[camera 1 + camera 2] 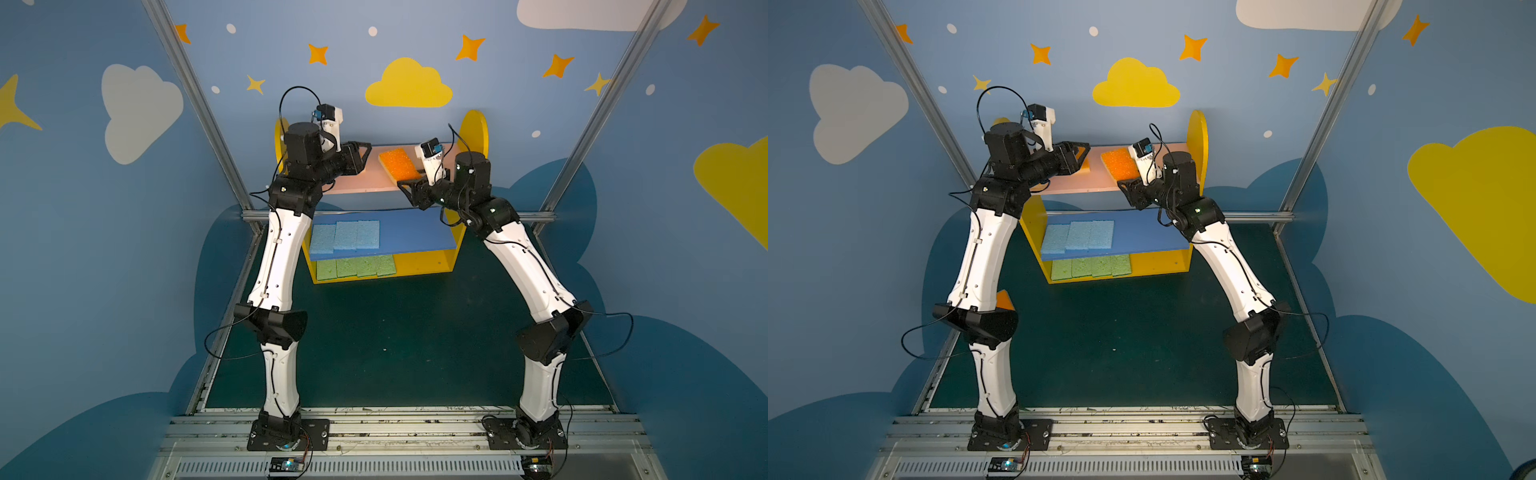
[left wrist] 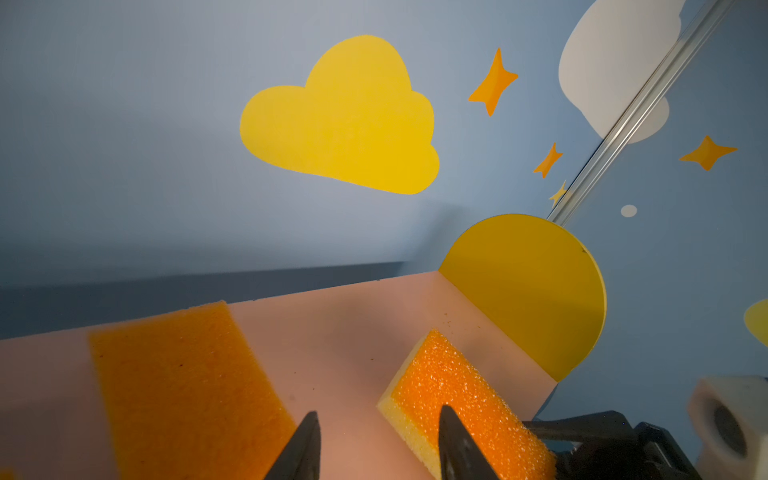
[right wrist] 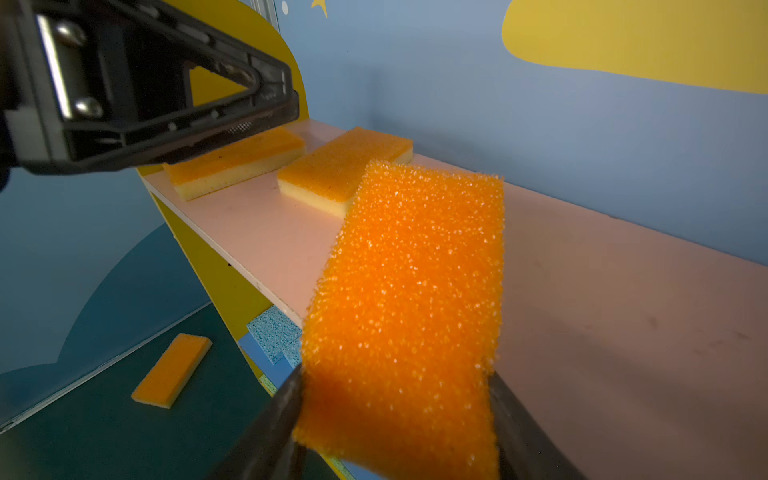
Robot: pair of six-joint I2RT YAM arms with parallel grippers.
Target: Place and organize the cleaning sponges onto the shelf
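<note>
Shelved: blue sponges (image 1: 345, 237), green sponges (image 1: 355, 266), two orange sponges (image 3: 345, 166) on pink board (image 3: 582, 291). Clamping third sponge (image 3: 411, 270) in right tool (image 3: 395, 376); left tool (image 2: 380, 411) apart, empty. Left to fetch: fourth sponge (image 3: 172, 370) on worktop (image 3: 104, 436).

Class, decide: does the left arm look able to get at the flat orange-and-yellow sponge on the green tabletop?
Probably yes: the flat orange-and-yellow sponge lies uncovered beside that arm, and the left gripper is open and empty.
</note>
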